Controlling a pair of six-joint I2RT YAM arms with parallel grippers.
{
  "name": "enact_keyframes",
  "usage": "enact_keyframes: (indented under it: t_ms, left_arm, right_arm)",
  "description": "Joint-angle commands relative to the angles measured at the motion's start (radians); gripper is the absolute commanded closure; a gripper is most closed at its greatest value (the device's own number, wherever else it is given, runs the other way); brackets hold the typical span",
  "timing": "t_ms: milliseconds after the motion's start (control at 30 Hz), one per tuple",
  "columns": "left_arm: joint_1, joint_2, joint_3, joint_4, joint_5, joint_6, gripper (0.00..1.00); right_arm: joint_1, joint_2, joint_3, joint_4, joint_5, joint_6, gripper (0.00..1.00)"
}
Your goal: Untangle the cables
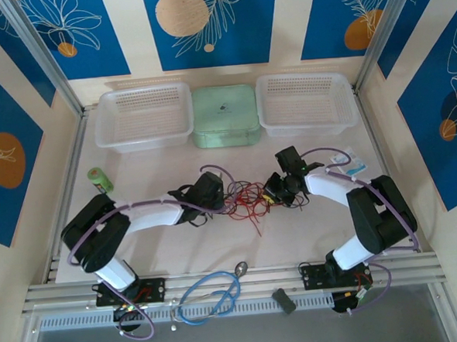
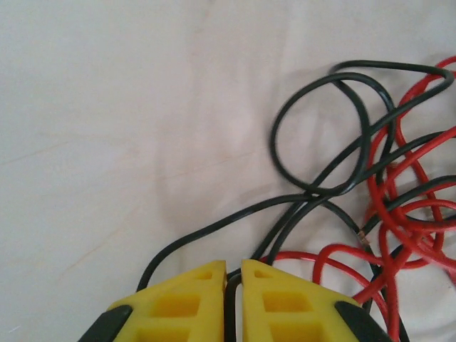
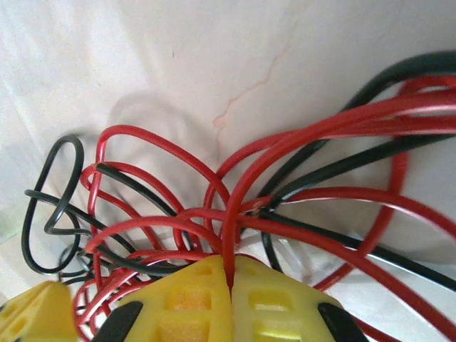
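Cables (image 1: 244, 198): a red and black knot at the table's middle, lying between the two grippers.
Direction: in the top view, the knot is at 3 o'clock from the left gripper (image 2: 233, 279) and at 9 o'clock from the right gripper (image 3: 229, 276).
Long axis: roughly along the 9-to-3 line, with one loose red tail trailing toward 6 o'clock.
Nearer arm: neither, since both are in contact at opposite ends of the knot.
Left gripper: clenched, with a black cable (image 2: 285, 222) pinched in the slim gap; the loops fan out toward 1 to 3 o'clock.
Right gripper: clamped on a red cable (image 3: 228, 235) that rises toward 12 o'clock, with the bundle arching over it.
Likely next move: pulling apart along the 9-to-3 line, which may tighten the crossings.
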Motion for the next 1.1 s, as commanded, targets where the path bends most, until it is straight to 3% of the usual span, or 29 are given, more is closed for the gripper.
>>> enact_keyframes:
  t_ms: [0,133,200,333,433,533,767,933,1067]
  left_arm:
    - [0.012,-0.073,-0.035,-0.101,-0.117,-0.005,0.88]
    - [0.017,-0.129,-0.067,-0.098,-0.14,0.002,0.88]
    - [0.017,-0.139,-0.078,-0.091,-0.149,0.012,0.87]
    - [0.019,-0.145,-0.078,-0.102,-0.178,0.039,0.87]
    - [0.023,-0.154,-0.066,-0.131,-0.218,0.063,0.86]
    - [0.036,-0.171,-0.049,-0.177,-0.269,0.081,0.85]
    - [0.124,-0.219,-0.031,-0.288,-0.303,0.084,0.82]
    - [0.133,-0.28,-0.04,-0.281,-0.21,0.103,0.63]
    - [0.129,-0.347,-0.032,-0.289,-0.107,0.098,0.48]
  right_arm:
    - [-0.006,-0.037,0.011,-0.098,0.082,-0.148,0.9]
    - [0.001,-0.047,0.011,-0.122,0.102,-0.265,0.69]
    - [0.007,-0.044,0.009,-0.137,0.121,-0.315,0.65]
    - [0.018,-0.053,-0.002,-0.18,0.182,-0.391,0.63]
    - [0.026,-0.089,-0.016,-0.182,0.174,-0.405,0.6]
    - [0.035,-0.108,-0.008,-0.243,0.248,-0.376,0.58]
    - [0.031,-0.077,0.026,-0.395,0.376,-0.252,0.68]
    - [0.05,-0.087,0.042,-0.364,0.305,-0.252,0.67]
    - [0.115,-0.119,0.133,-0.446,0.324,-0.246,0.59]
